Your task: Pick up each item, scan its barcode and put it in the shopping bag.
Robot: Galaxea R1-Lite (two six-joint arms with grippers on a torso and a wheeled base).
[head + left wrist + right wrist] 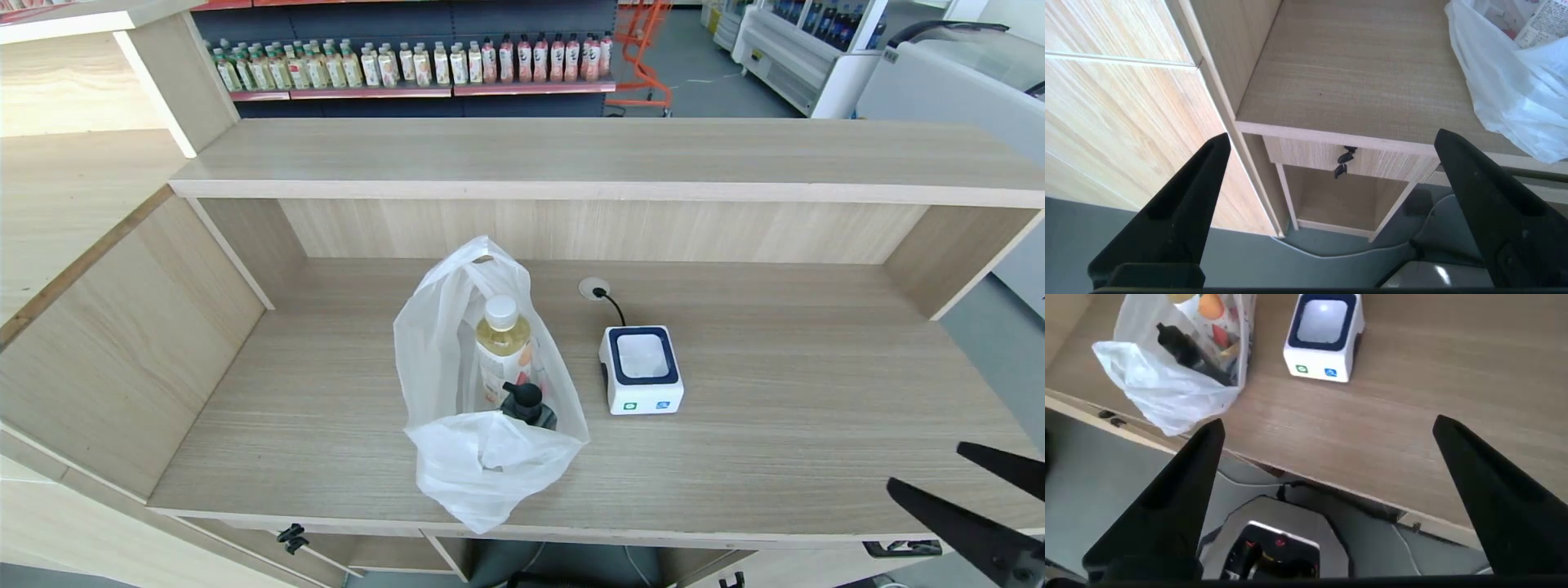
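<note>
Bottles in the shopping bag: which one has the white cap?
The taller bottle, holding amber drink, has the white cap. The shorter bottle, nearer the robot in the shopping bag, has a black top.

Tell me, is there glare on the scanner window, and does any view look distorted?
Head view: the scanner window reads plain white, likely glare; the counter side walls splay, a wide-angle effect. Right wrist view: a bright patch on that window; the right end effector is a dark silhouette.

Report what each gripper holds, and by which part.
Nothing is held: the left gripper and the right gripper are both open, with nothing between their fingers.
</note>
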